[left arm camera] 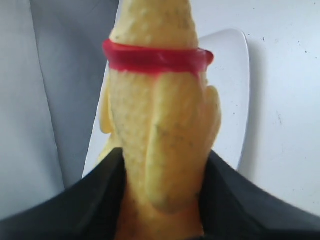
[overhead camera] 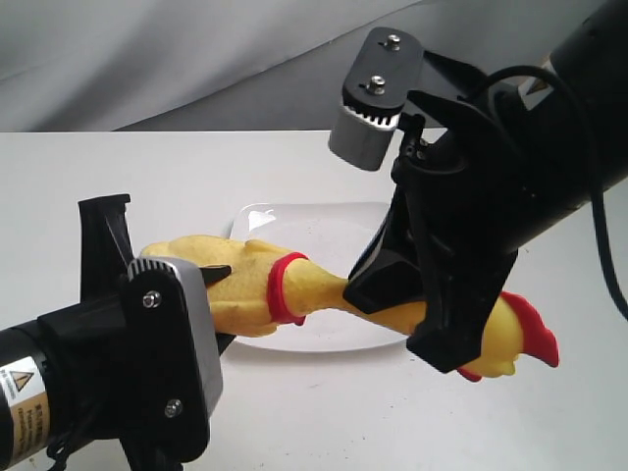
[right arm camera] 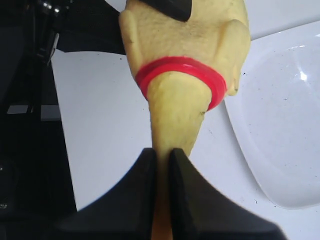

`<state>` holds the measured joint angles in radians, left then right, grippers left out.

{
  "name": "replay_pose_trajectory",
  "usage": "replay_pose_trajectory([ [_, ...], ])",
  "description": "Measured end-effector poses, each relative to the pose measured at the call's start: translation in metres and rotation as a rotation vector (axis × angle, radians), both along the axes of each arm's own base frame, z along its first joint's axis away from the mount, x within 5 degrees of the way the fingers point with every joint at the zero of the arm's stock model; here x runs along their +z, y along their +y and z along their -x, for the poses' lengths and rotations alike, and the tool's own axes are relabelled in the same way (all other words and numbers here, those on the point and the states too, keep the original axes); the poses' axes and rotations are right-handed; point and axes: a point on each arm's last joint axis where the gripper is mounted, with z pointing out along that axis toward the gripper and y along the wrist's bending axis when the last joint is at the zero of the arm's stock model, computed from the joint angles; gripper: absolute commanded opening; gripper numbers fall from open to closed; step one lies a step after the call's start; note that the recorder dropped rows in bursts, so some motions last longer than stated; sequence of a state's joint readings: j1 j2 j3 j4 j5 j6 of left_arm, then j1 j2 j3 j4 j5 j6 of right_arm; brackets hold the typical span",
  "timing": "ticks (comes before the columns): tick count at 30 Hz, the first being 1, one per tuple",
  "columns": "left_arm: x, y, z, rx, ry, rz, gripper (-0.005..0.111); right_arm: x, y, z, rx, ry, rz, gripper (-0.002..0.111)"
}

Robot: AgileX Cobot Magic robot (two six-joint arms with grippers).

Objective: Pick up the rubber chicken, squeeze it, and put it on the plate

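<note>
The yellow rubber chicken hangs level above the white square plate, with a gripper at each end. My left gripper is closing on its plump body, with the red collar ring just beyond the fingers. My right gripper is shut on the thin neck, pinching it flat between the two black fingers. The red-combed head sticks out past the right gripper. The feet are hidden behind the left gripper.
The plate's rim lies beside the neck in the right wrist view. A white tabletop spreads around it, with a grey backdrop behind. The right arm's camera housing hangs above the plate.
</note>
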<state>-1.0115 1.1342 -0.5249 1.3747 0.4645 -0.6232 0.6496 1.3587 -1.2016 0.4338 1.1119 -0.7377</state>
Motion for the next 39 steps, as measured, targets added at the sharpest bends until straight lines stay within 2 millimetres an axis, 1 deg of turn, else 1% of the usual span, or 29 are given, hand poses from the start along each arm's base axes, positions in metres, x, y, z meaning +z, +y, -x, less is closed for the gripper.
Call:
replay_pose_trajectory([
  [5,0.0,0.0,0.0,-0.003,-0.002,-0.004,0.0,0.0001,0.0001,0.0001,0.0,0.001,-0.002,0.0],
  [8,0.0,0.0,0.0,-0.003,-0.002,-0.004,0.008,0.0001,0.0001,0.0001,0.0,0.001,-0.002,0.0],
  [9,0.0,0.0,0.0,-0.003,-0.002,-0.004,0.014,0.0001,0.0001,0.0001,0.0,0.001,-0.002,0.0],
  [11,0.0,0.0,0.0,-0.003,-0.002,-0.004,0.031,0.0001,0.0001,0.0001,0.0,0.001,-0.002,0.0],
  [12,0.0,0.0,0.0,-0.003,-0.002,-0.004,0.045,0.0001,0.0001,0.0001,0.0,0.001,-0.002,0.0],
  [14,0.0,0.0,0.0,-0.004,-0.003,-0.006,0.078,0.0001,0.0001,0.0001,0.0,0.001,-0.002,0.0],
  [15,0.0,0.0,0.0,-0.004,-0.003,-0.006,0.092,0.0001,0.0001,0.0001,0.0,0.001,-0.002,0.0],
  [16,0.0,0.0,0.0,-0.004,-0.003,-0.006,0.101,0.0001,0.0001,0.0001,0.0,0.001,-0.002,0.0],
  [17,0.0,0.0,0.0,-0.004,-0.003,-0.006,0.105,0.0001,0.0002,0.0,-0.001,0.0,-0.002,0.0],
  [22,0.0003,0.0037,-0.002,0.046,-0.009,-0.009,0.101,0.0001,0.0002,0.0,-0.001,0.0,-0.002,0.0],
  [26,0.0004,0.0038,-0.002,0.05,-0.008,-0.006,0.098,0.0001,0.0002,0.0,-0.001,0.0,-0.002,0.0],
  [28,0.0002,0.0023,-0.0013,0.035,-0.001,0.003,0.093,0.0001,0.0002,0.0,-0.001,0.0,-0.002,0.0],
  [29,0.0001,0.0013,-0.0007,0.025,0.003,0.009,0.087,0.0001,0.0002,0.0,-0.001,0.0,-0.002,0.0],
  [31,-0.0001,-0.0008,0.0005,0.002,0.011,0.02,0.07,0.0001,0.0002,0.0,-0.001,0.0,-0.002,0.0],
  [33,-0.0002,-0.0018,0.0011,-0.008,0.017,0.026,0.045,0.0,0.0001,0.0002,0.0,0.002,-0.001,0.0],
  [35,-0.0003,-0.0021,0.0013,-0.01,0.02,0.029,0.013,0.0,0.0,0.0003,0.001,0.003,0.0,0.0],
  [36,-0.0003,-0.0021,0.0013,-0.01,0.02,0.029,0.0,-0.0001,-0.0001,0.0002,0.001,0.002,0.001,0.0],
  [39,-0.0003,-0.0021,0.0013,-0.012,0.019,0.027,0.001,-0.0001,-0.0001,0.0002,0.001,0.002,0.001,0.0],
])
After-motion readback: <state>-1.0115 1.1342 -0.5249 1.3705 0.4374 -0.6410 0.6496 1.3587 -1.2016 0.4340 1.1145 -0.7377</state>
